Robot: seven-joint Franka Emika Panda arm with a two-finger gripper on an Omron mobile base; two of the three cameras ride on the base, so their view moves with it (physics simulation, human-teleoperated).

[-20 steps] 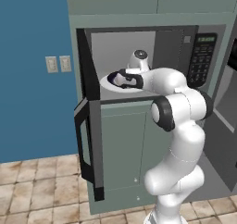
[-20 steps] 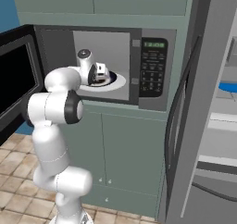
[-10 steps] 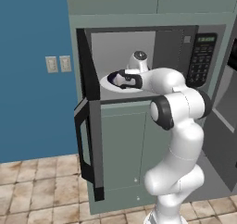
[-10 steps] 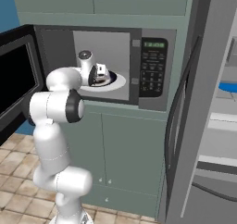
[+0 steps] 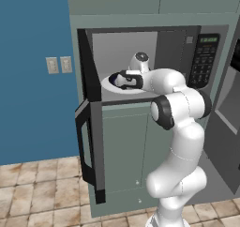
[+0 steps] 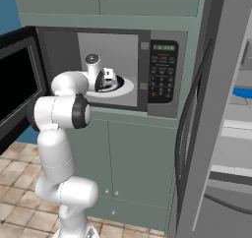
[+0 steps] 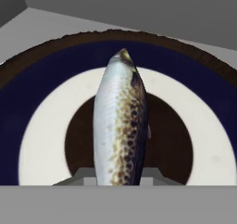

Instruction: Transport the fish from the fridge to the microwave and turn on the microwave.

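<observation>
The open microwave (image 5: 206, 57) (image 6: 162, 70) holds my gripper (image 5: 118, 80) (image 6: 109, 78), which reaches in low over the white turntable plate (image 5: 137, 89) (image 6: 126, 87). In the hand view a silvery fish (image 7: 120, 121) with brown speckles points away from me. Its near end sits between the jaws of my gripper (image 7: 118, 179), which is shut on it. Under the fish lies a plate (image 7: 46, 140) with a blue rim, a white ring and a brown centre. I cannot tell whether the fish touches the plate.
The microwave door (image 5: 89, 127) (image 6: 17, 84) hangs wide open to the left of the arm. To the right, the fridge (image 6: 221, 109) stands with its thick grey door (image 5: 225, 127) open and shelves showing. Cabinet fronts sit below and above the microwave.
</observation>
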